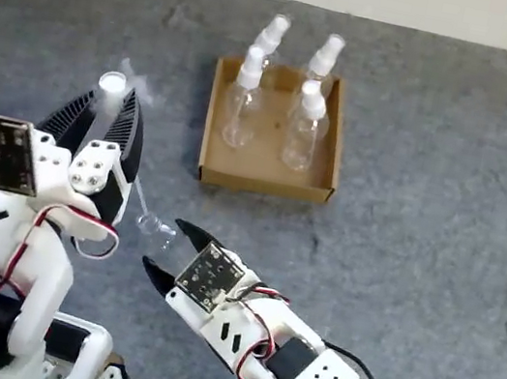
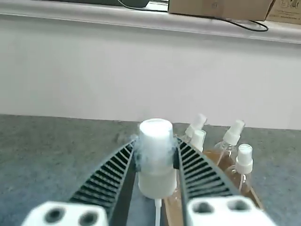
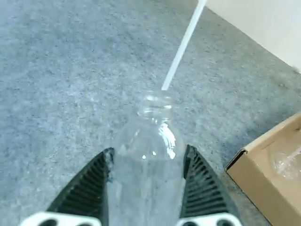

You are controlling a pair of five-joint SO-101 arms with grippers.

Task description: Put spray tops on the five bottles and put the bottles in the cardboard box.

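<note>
Near the box (image 1: 264, 186) of four bottles (image 1: 242, 99), left gripper (image 1: 112, 101) clamps spray top (image 2: 156, 155), right gripper (image 1: 167, 247) clamps bottle (image 3: 148, 155).

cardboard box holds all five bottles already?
No, the cardboard box holds four capped bottles; the fifth bottle is uncapped in the right gripper.

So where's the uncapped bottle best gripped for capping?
Take the bottle around its round body, below the shoulder, from the side, as the right hand does; that leaves its open neck free for the dip tube of the spray top.
</note>
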